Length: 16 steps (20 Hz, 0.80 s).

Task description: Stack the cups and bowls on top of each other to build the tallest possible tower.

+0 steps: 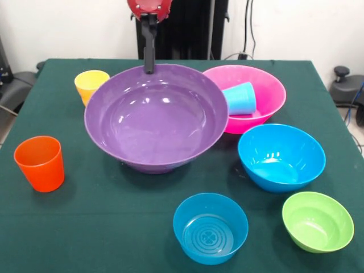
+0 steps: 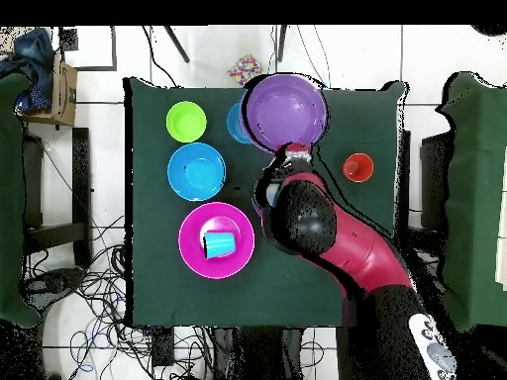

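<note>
Nearest the camera in the front view sit the small blue bowl (image 1: 210, 228) and, to its right, the green bowl (image 1: 317, 221), both upright and empty on the green-covered counter (image 1: 114, 227). Behind them, at right, stands the big blue bowl (image 1: 281, 157), also empty, apart from the two small ones. Behind that is the pink bowl (image 1: 245, 98), with the light blue cup (image 1: 239, 98) lying on its side inside it. The purple bowl (image 1: 156, 116) fills the middle of the view, tilted with its open side toward the camera; its right rim overlaps the pink bowl. The gripper (image 1: 149, 60) comes down from above and meets the purple bowl's far rim. One dark finger (image 1: 149, 45) shows at the rim; the gripper is clamped on the rim. An amber cup (image 1: 91, 86) stands upright just behind the purple bowl's left edge. The orange cup (image 1: 40, 163) stands upright, alone, at the left side of the counter.

In the overhead view, the purple bowl (image 2: 285, 110) lies at the counter's top edge, partly covering the small blue bowl (image 2: 236, 125). The gripper (image 2: 288, 150) is at the purple bowl's lower rim. The orange cup (image 2: 357, 167) stands to the right. The green bowl (image 2: 186, 121), big blue bowl (image 2: 196, 171) and pink bowl (image 2: 188, 240) run down the left side, the light blue cup (image 2: 219, 243) inside the pink one.
</note>
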Motion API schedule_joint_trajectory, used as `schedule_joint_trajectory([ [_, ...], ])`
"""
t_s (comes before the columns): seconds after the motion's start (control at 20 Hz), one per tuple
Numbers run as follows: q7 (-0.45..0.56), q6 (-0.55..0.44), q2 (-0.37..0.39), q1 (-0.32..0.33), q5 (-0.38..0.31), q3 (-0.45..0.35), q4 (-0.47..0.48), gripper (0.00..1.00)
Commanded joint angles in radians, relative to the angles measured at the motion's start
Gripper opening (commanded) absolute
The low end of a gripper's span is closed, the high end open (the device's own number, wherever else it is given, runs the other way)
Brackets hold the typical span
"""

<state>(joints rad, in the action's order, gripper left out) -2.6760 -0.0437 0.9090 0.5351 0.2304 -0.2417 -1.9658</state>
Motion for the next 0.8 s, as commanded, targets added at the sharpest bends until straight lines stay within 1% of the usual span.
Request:
schedule_joint_trajectory([
  [0.05, -0.172, 0.154, 0.040, 0.033, -0.101, -0.250, -0.154, 0.00],
  [0.3, -0.197, 0.243, 0.030, 0.048, -0.138, -0.280, -0.186, 0.00],
  [0.4, -0.197, 0.255, 0.037, 0.032, -0.132, -0.264, -0.197, 0.00],
  [0.5, -0.157, 0.227, 0.040, -0.009, -0.110, -0.208, -0.185, 0.00],
  [0.6, -0.127, 0.231, 0.035, -0.048, -0.099, -0.157, -0.173, 0.00],
  [0.75, -0.138, 0.261, 0.033, -0.050, -0.106, -0.156, -0.185, 0.00],
  [0.8, -0.137, 0.265, 0.033, -0.065, -0.099, -0.138, -0.186, 0.00],
])
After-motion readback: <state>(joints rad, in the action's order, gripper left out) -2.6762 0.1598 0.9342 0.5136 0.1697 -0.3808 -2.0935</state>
